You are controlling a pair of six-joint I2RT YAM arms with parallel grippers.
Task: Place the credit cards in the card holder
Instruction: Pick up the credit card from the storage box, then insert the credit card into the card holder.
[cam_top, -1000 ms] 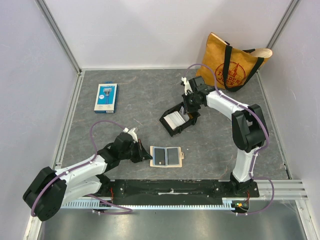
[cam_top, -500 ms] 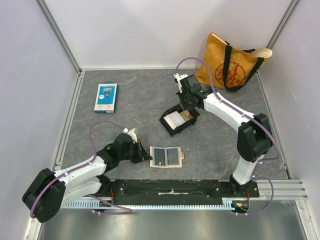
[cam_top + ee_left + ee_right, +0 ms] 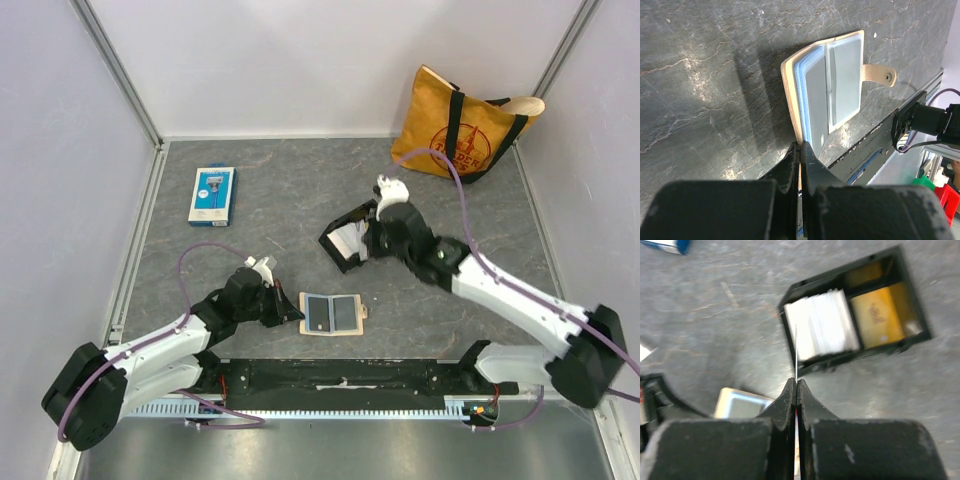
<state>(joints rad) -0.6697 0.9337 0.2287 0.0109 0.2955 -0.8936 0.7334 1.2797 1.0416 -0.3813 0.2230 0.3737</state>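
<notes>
The tan card holder (image 3: 333, 314) lies open near the front edge, its clear slots (image 3: 832, 90) facing up and its tab to the right. My left gripper (image 3: 297, 316) (image 3: 800, 146) is shut on the card holder's left edge. My right gripper (image 3: 372, 246) (image 3: 796, 381) hangs above the table just in front of the black tray (image 3: 340, 262) (image 3: 855, 357), shut on one credit card (image 3: 796, 352) seen edge-on as a thin white line. More credit cards lie in the tray: a white stack (image 3: 822, 330) (image 3: 349, 238) and gold ones (image 3: 875, 315).
A blue-and-white retail package (image 3: 212, 193) lies at the back left. A yellow tote bag (image 3: 470, 125) leans in the back right corner. Grey walls close off three sides, and a metal rail (image 3: 340, 375) runs along the front edge.
My right arm has swung back from over the tray's far side toward the front, its gripper now at the tray's near side with a card. The left gripper has stayed on the card holder.
</notes>
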